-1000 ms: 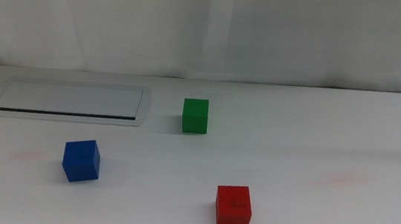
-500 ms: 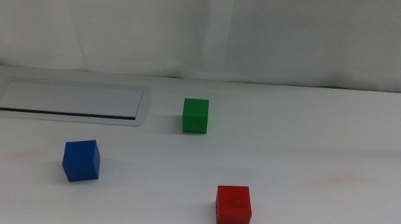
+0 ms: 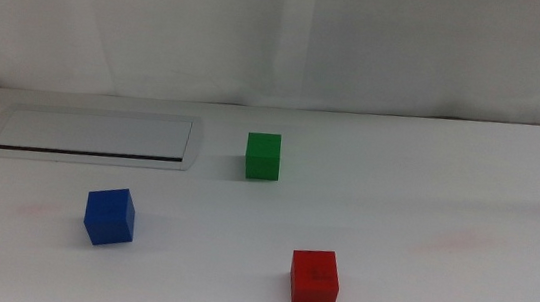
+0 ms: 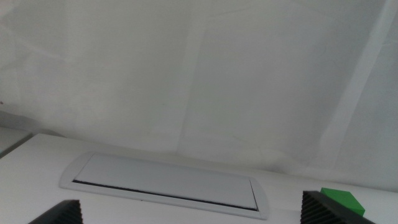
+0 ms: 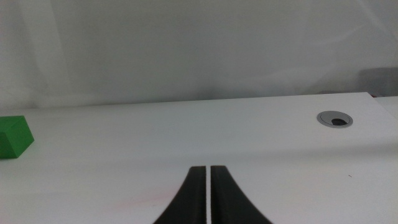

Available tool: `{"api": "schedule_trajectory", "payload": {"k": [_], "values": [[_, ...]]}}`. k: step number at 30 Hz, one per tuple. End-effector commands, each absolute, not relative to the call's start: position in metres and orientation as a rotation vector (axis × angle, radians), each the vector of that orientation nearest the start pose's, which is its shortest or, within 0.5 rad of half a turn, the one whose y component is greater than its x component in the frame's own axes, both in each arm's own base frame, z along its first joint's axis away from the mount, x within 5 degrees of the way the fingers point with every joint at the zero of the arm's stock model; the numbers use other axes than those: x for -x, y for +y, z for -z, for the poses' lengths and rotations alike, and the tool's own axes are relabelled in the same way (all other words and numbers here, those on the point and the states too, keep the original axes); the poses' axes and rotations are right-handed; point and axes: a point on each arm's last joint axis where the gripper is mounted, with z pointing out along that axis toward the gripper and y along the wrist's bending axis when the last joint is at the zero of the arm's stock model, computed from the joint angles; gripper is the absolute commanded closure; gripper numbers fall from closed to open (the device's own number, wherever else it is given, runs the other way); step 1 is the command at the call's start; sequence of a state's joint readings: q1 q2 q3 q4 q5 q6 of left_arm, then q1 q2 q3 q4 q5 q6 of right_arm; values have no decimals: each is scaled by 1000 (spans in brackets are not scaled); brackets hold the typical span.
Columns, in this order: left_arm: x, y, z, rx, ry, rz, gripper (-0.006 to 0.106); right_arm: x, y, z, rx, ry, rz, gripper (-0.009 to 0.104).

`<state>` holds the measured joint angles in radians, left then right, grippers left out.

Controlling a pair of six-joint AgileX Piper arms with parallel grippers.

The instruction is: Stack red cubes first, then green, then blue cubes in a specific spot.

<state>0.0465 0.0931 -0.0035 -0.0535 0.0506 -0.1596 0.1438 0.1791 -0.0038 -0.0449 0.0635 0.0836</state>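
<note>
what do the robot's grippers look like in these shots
Little shows. The left gripper has two matte black jaws with blunt, ridged tips. The right gripper has smooth black jaws that curve inward to slim tips. No cables, markings or arm links are visible.

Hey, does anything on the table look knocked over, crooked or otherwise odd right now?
Nothing stands out. The red cube, green cube and blue cube each sit flat and apart on the white table; the blue one is only turned slightly. Faint pink smudges mark the surface.
</note>
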Motion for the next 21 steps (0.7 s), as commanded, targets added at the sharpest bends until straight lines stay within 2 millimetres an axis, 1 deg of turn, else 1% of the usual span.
{"api": "schedule_trajectory", "payload": {"k": [1,4,7,11,13,15,17,21], "values": [[-64,2,-193,220,1632,146,13,-70,10,-186,91,1750,-125,98],[-63,2,-209,230,1606,163,13,-70,10,-186,91,1750,-125,98],[-60,1,-232,213,1616,155,13,-70,10,-186,91,1750,-125,98],[-55,0,-269,111,1706,74,13,-70,10,-186,91,1748,-125,98],[-56,-1,-286,62,1734,53,13,-70,10,-186,91,1744,-125,98],[-59,-5,-305,14,1734,78,13,-70,10,-186,91,1744,-125,98],[-64,-10,-320,1,1727,155,13,-70,10,-186,91,1744,-125,98],[-82,-20,-340,-37,1730,294,14,-70,10,-186,91,1744,-125,98]]}}
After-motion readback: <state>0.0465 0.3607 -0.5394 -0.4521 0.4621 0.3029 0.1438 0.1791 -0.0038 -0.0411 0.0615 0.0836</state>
